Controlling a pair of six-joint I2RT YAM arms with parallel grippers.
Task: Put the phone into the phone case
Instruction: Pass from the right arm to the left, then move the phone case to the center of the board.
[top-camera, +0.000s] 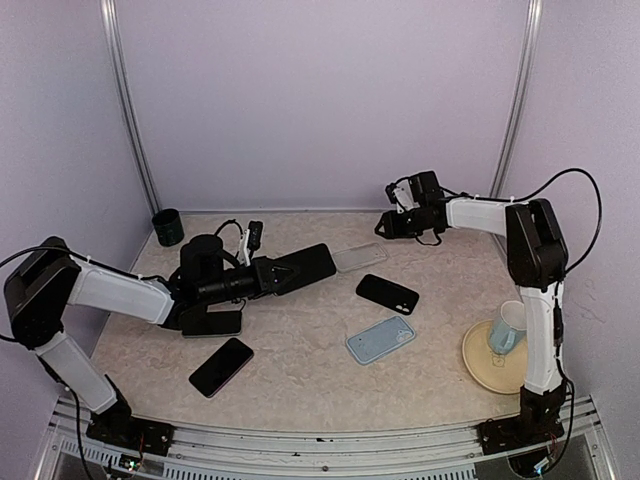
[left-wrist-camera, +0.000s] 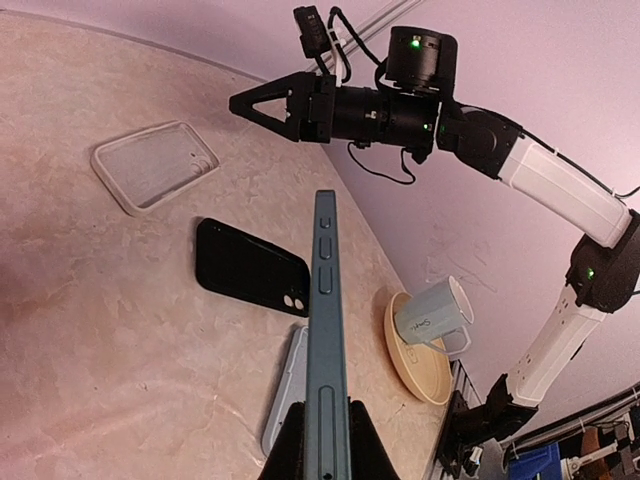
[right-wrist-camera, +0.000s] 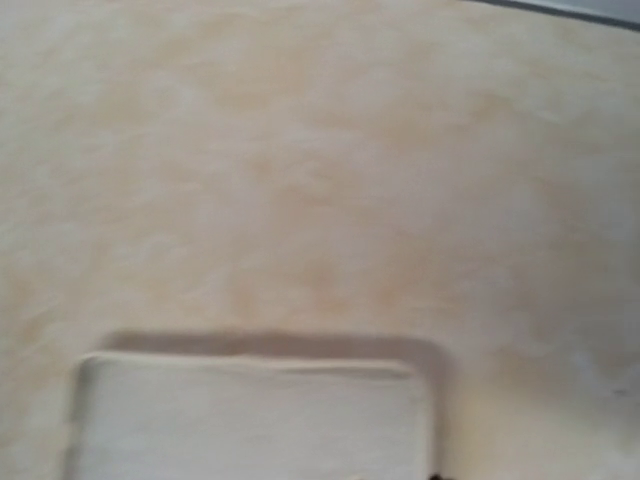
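**L ARM HAS PHONE, R ARM OVER CLEAR CASE**

L gripper (left-wrist-camera: 325, 442): fingers (left-wrist-camera: 288, 455) closed tight on the near end of the slim dark blue-grey phone (left-wrist-camera: 325, 300). The rest of it sticks out toward table centre and looks clear of the surface. R gripper (left-wrist-camera: 238, 103): I can't tell how wide it's open, and I see nothing in it. Its wrist cam, blurry, looks down on the clear rounded-corner plastic phone case (top-camera: 358, 257), flat at far-centre of the mottled beige table (top-camera: 300, 335).

Room: bare strip btwn clear case and the black phone (top-camera: 387, 293) case. The pale blue phone case (top-camera: 380, 339) lies just nearer than that. At the R edge is a round beige plate (top-camera: 478, 362) w/ a grey-blue mug (top-camera: 507, 327) on it.

Count:
- 3 cases.
- 2 phones, incl. the black phone (top-camera: 221, 366) front-left.
- 1 dark flat slab (top-camera: 212, 322) under L forearm; phone or case, can't tell.
- 1 plate, 1 mug.
- 1 dark round cup (top-camera: 168, 227) far-left.
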